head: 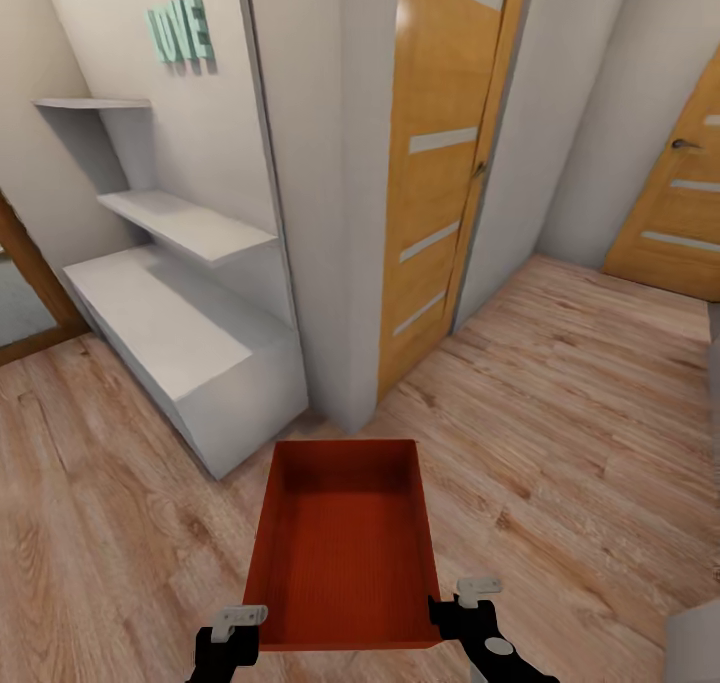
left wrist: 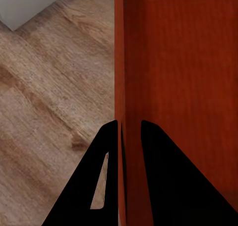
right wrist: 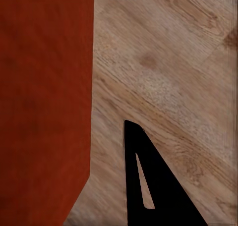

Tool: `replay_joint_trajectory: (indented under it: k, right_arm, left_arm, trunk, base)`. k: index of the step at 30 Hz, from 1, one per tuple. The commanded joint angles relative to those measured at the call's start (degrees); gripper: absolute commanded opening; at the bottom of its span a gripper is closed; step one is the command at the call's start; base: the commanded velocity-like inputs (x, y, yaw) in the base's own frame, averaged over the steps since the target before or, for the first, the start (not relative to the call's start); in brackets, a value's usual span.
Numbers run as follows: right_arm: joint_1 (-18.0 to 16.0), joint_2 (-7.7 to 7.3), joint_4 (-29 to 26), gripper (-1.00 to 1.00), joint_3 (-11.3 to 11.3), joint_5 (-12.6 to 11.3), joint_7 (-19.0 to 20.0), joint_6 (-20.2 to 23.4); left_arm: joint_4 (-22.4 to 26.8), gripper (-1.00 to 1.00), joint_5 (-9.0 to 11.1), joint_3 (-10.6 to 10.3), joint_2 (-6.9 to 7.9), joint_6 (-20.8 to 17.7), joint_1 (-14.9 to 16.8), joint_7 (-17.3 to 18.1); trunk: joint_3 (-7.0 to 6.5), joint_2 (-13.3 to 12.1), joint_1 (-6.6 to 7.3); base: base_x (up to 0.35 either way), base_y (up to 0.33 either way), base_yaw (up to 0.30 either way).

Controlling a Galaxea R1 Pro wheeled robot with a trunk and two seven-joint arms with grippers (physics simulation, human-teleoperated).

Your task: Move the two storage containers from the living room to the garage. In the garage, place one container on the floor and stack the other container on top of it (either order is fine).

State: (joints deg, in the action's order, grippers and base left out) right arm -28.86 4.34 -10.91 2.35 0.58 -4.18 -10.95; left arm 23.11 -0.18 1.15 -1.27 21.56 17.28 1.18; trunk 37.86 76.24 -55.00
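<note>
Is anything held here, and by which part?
Yes: the container. The left gripper pinches its left side wall near the close corner; the right gripper sits at the right wall, its grip unclear.

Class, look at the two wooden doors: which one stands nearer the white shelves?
The tall door beside the white shelves. The other door sits at the far right, partly cut off.

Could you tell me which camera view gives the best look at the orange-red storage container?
The head view: the whole storage container shows there, open top and ribbed bottom, carried above the wood-plank floor between the left gripper and right gripper. The left wrist view shows one thin wall between black fingers and only part of the inside; the right wrist view shows a plain red side.
</note>
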Motion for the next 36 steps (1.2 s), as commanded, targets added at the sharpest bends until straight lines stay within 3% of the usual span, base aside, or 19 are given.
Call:
replay_joint_trajectory:
  k: [1,36]
  right_arm:
    - [-0.06,-0.91,0.1,-1.0,-0.51,-0.06,-0.65,-0.21]
    - [-0.06,-0.91,0.1,-1.0,-0.51,-0.06,-0.65,-0.21]
  left_arm:
    - [0.09,-1.0,0.53,1.01,0.04,0.15,0.03,-0.48]
    - [0.08,-1.0,0.53,0.96,0.04,0.15,0.03,-0.48]
  trunk:
    - [0.04,0.02,0.0]
    - [0.03,0.02,0.0]
  base:
    - [0.0,0.0,-0.262]
    - [0.0,0.0,-0.265]
